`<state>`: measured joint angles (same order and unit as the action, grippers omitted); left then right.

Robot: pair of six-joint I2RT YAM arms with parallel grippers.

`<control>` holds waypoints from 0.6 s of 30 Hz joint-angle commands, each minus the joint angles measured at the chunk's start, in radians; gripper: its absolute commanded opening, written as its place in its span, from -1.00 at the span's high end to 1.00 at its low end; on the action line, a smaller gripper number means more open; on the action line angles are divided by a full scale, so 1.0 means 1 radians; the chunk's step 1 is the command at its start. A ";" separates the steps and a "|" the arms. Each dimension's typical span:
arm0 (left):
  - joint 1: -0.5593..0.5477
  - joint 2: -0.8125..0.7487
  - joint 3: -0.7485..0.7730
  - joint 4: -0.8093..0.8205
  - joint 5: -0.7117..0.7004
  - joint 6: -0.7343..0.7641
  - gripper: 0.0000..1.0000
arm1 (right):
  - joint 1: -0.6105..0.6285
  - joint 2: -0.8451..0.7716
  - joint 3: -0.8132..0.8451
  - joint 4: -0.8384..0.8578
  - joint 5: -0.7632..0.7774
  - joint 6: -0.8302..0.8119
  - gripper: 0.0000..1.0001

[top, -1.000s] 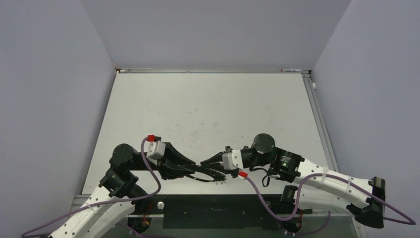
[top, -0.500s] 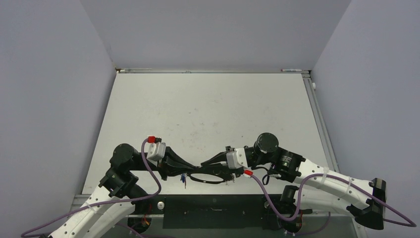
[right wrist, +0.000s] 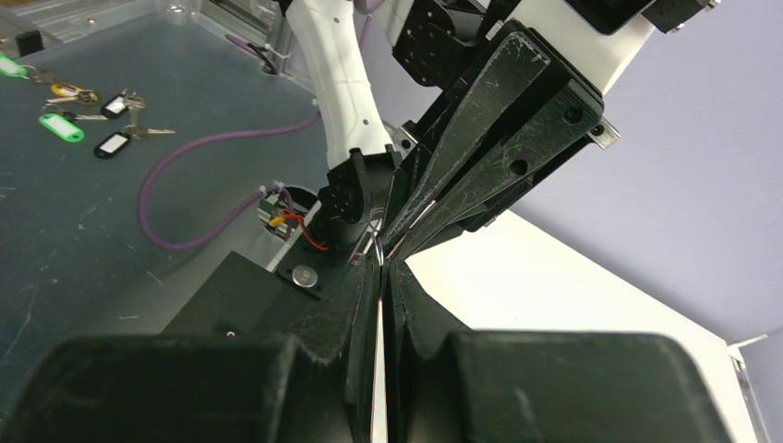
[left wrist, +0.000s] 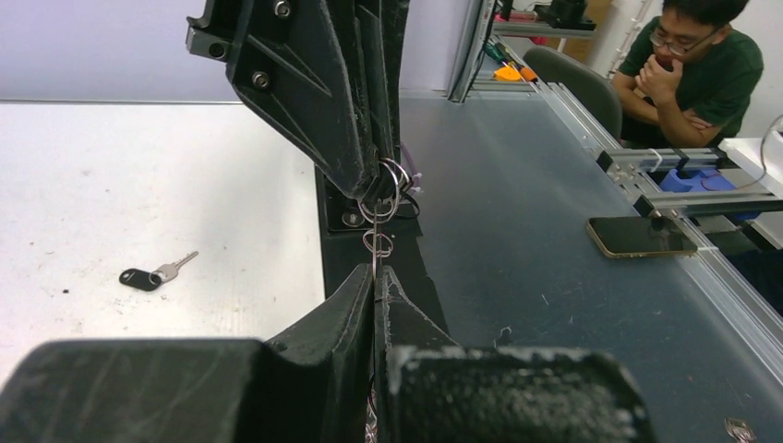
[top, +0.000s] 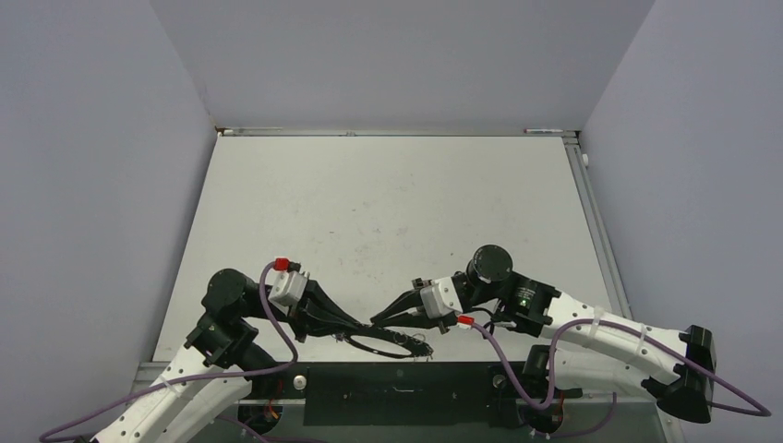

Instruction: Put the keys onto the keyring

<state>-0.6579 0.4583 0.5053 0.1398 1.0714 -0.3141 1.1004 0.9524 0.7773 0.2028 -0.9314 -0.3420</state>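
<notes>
- Keyring [left wrist: 375, 242]: a flat black loop, held in the air between the two arms, over the near edge of the counter [left wrist: 111, 175].
- Left gripper [left wrist: 374, 281] is pinched together on the loop. The right gripper [right wrist: 380, 268] is clamped on it from the opposite side, the two sets of tips almost meeting.
- The loop looks light, springy and slick. I judge it will twist or slip unless it is gripped close to its open end.
- Silver key [left wrist: 148, 275] with a black tag lies flat on the counter, well apart from the ring. It is best taken by its plastic tag, leaving the hole free.
- Small silver rings [left wrist: 390, 185] bunch on the loop by the right gripper; whether keys hang there I cannot tell.
</notes>
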 commanded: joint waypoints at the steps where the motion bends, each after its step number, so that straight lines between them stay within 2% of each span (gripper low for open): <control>1: 0.003 -0.006 0.010 0.141 0.065 -0.049 1.00 | 0.003 0.029 0.034 0.105 -0.101 0.038 0.90; 8: 0.003 -0.031 0.002 0.142 0.048 -0.031 1.00 | 0.002 0.094 0.000 0.324 -0.154 0.186 0.90; 11: 0.004 -0.037 0.010 0.108 0.035 -0.004 1.00 | 0.002 0.124 -0.023 0.467 -0.183 0.291 0.90; 18: 0.004 -0.068 0.030 0.013 -0.036 0.075 1.00 | 0.002 0.156 -0.053 0.639 -0.182 0.456 0.90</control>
<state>-0.6590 0.4068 0.4980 0.1822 1.1450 -0.3130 1.0981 1.1000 0.7399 0.6216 -1.0660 -0.0109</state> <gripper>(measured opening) 0.003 0.052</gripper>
